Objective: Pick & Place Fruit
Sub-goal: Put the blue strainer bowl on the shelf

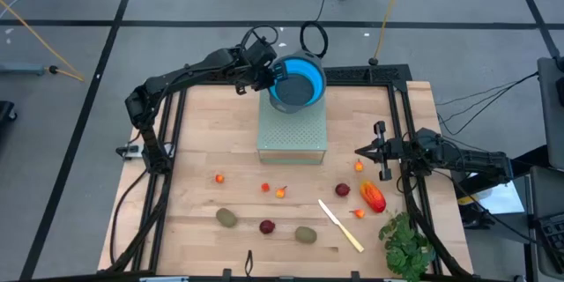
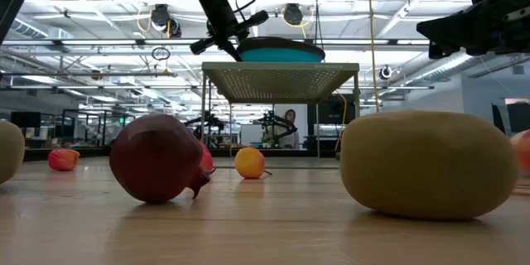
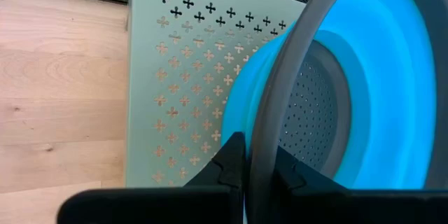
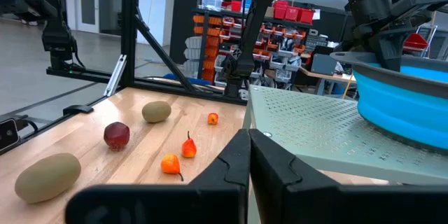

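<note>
A blue colander (image 1: 298, 85) with a grey rim stands on the far end of a pale green perforated stand (image 1: 293, 137). My left gripper (image 1: 270, 76) is at its left rim, shut on it. The fruit lies on the wooden table nearer the front. It includes a red-orange oval (image 1: 373, 196), two kiwi-like ovals (image 1: 227, 218) (image 1: 305, 234), two dark red balls (image 1: 267, 226) (image 1: 342, 190) and several small orange bits (image 1: 281, 192). My right gripper (image 1: 363, 152) waits shut at the table's right side, above the table and touching nothing. My left gripper pinches the colander's grey rim (image 3: 260, 140) between its two fingers. One finger (image 3: 229, 159) is outside the bowl and the other (image 3: 294, 171) is inside it. The fingers come slanting down from the table's far left. The colander's base is on the stand's top (image 4: 392, 131).
A long cream knife (image 1: 341, 226) lies at the front right, with a green leafy bunch (image 1: 405, 245) beside it at the right corner. Black frame rails (image 1: 167, 141) run along the table's left and right sides. Bare wood lies to the left of the stand.
</note>
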Robot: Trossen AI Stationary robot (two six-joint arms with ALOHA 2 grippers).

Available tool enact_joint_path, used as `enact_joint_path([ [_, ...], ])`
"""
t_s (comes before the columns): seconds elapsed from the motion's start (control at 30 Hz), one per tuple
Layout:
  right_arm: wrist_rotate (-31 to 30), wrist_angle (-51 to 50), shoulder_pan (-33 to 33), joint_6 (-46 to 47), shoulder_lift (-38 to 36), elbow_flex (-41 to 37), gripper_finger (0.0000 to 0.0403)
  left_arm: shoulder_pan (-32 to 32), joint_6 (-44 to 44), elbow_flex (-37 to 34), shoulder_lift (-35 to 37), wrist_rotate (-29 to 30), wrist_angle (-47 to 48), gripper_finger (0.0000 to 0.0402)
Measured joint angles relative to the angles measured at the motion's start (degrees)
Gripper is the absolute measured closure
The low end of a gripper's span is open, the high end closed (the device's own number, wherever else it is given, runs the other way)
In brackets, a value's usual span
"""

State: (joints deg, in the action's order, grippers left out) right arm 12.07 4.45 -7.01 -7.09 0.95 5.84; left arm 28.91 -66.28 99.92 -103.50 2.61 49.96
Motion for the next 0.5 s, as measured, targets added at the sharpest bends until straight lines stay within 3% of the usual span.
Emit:
enact_joint_path([
  [0.5,0.0,0.0,0.0,0.0,0.0,0.0,0.0403,0.0,-1.7,0.0,0.0,-0.1,1.5,0.0380],
])
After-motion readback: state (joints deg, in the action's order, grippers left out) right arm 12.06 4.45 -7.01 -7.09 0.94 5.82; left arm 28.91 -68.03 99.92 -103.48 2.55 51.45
